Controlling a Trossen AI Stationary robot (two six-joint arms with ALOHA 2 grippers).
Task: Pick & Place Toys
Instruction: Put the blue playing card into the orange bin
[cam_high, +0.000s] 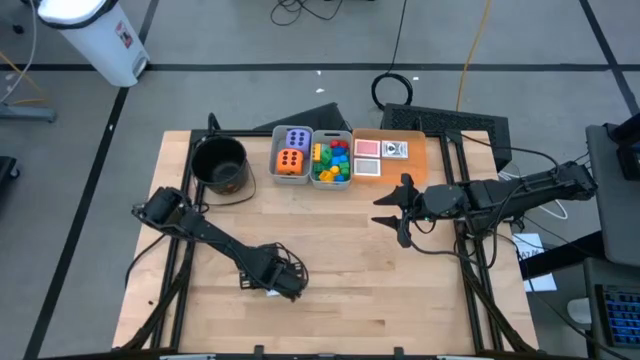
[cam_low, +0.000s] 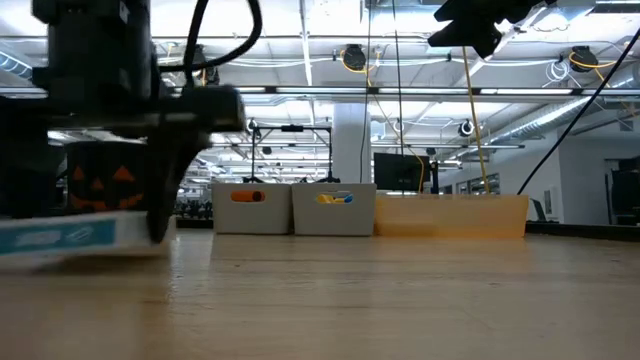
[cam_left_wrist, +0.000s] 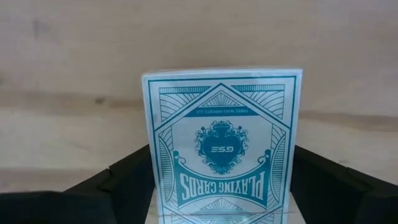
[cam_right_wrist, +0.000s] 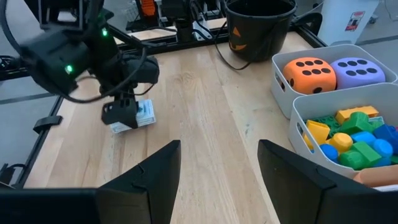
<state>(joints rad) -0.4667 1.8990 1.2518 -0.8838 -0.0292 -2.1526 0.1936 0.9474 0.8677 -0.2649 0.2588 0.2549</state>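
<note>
Left pincer (cam_high: 272, 283) moves low over the counter (cam_high: 340, 260), fingers closed on the sides of the card box (cam_left_wrist: 222, 146). I should keep squeezing evenly and carry it.

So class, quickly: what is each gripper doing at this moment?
Left gripper: down at the teal playing-card box, fingers gripping its sides.
Right gripper: open, empty, raised above the table.

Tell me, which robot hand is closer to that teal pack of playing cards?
The left hand: its fingers sit on either side of the card pack. The right hand hovers far off, near the orange tray.
</note>
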